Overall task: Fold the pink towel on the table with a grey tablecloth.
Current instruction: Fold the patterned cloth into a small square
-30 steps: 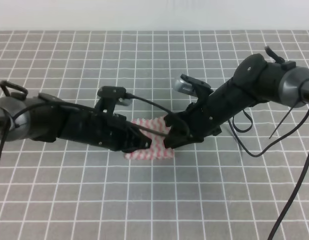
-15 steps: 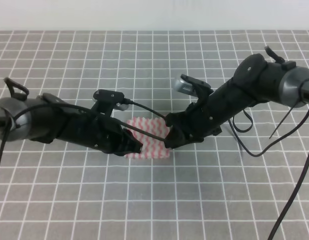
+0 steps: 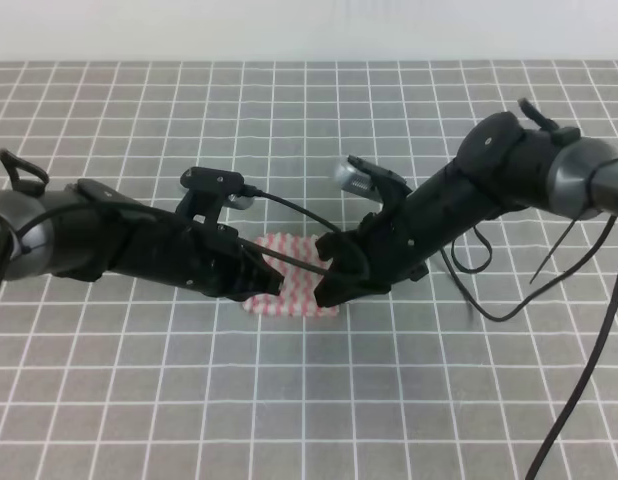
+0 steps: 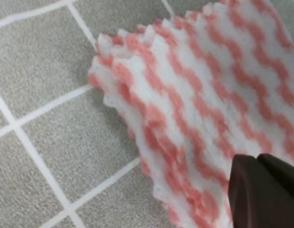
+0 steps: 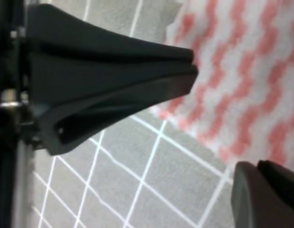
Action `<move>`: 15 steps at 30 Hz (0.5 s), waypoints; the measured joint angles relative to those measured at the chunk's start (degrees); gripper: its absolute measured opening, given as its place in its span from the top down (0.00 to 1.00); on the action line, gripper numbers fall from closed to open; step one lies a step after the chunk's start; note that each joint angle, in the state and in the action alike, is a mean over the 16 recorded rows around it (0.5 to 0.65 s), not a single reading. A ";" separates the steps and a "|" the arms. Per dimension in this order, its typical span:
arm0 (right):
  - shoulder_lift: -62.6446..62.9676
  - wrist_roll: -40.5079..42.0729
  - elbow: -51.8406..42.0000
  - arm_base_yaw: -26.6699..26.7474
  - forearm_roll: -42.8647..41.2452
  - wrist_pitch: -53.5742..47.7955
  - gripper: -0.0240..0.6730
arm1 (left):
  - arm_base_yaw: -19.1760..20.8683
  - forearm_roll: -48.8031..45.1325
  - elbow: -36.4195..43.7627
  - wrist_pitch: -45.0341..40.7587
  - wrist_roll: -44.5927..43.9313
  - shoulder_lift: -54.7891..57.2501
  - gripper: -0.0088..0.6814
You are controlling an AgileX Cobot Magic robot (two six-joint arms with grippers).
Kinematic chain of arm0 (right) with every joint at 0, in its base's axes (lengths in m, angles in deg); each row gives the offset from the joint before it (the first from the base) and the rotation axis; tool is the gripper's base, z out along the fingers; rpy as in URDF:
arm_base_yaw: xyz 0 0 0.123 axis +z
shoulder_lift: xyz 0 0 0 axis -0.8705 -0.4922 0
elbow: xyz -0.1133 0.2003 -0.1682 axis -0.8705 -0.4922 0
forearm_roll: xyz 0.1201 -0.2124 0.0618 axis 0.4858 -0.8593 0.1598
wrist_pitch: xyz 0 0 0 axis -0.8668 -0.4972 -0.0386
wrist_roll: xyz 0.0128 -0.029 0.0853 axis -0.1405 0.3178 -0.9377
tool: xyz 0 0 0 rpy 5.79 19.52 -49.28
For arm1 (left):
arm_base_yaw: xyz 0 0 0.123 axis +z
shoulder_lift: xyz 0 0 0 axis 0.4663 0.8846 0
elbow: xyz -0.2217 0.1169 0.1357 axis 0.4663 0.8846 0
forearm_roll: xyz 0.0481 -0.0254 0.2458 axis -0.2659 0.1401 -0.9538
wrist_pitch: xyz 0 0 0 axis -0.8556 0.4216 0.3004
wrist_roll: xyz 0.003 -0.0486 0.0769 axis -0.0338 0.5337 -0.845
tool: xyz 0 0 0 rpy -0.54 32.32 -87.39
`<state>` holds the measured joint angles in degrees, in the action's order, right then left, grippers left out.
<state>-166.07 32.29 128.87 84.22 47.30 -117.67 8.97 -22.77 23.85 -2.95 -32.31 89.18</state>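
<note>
Clearly risky: left gripper [image 3: 272,283] and right gripper [image 3: 327,290] low over pink towel [image 3: 294,290], jaw state impossible to tell; could snag and undo fold.

I see the towel [image 4: 194,95] as soft, fuzzy cloth with pinked edges. The tablecloth [image 4: 47,57] under it looks matt and finely grained. My left gripper [image 5: 109,71] reads as smooth, slightly glossy black plastic.

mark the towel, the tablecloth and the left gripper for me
towel [image 4: 194,95], left wrist view, striped middle.
tablecloth [image 3: 409,400], exterior high view, bare grid patch near the front.
left gripper [image 3: 272,285], exterior high view, tips at the towel's left edge.
</note>
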 joint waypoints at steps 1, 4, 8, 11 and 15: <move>-0.14 -0.04 0.00 0.06 -0.12 0.19 0.97 | 0.00 0.00 0.00 0.04 0.00 -0.01 0.99; -0.51 -0.15 0.00 0.16 -0.38 0.65 0.98 | 0.00 0.00 0.00 0.09 0.00 0.01 0.99; -0.88 -0.20 0.31 0.15 -0.34 0.52 0.99 | 0.02 0.02 -0.05 0.17 -0.06 -0.07 0.99; -1.05 -0.31 1.05 0.13 -0.24 0.40 0.99 | 0.11 0.09 -0.26 0.23 -0.10 -0.26 0.99; -1.07 -0.68 2.70 0.10 0.08 1.28 0.99 | 0.52 0.68 -0.88 0.32 0.05 -0.74 0.99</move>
<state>-167.14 31.62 131.57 84.32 47.38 -116.40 9.48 -22.09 22.97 -2.63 -32.26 88.44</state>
